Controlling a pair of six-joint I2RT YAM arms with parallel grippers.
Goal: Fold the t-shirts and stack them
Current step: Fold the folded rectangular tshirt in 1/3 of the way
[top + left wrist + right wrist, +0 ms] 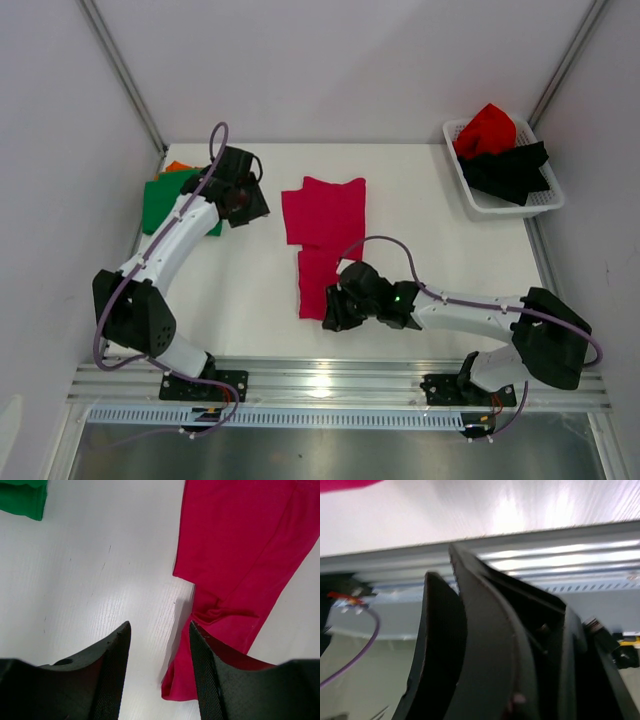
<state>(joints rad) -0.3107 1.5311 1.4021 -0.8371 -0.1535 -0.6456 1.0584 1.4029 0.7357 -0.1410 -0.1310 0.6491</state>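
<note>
A magenta-pink t-shirt (322,238) lies partly folded in the middle of the table, narrower at its near end. My left gripper (248,203) hovers just left of its far half. In the left wrist view the left gripper (160,625) is open with bare table between the fingers and the magenta-pink t-shirt (235,545) to its right. My right gripper (335,308) sits at the shirt's near right edge. In the right wrist view the right gripper (442,565) has its fingers close together, with no cloth showing between them. A folded green t-shirt (163,203) lies on an orange one (177,166) at the far left.
A white lattice basket (545,200) at the far right holds a red t-shirt (487,128) and a black t-shirt (512,170). The metal rail (330,380) runs along the table's near edge, with white walls on three sides.
</note>
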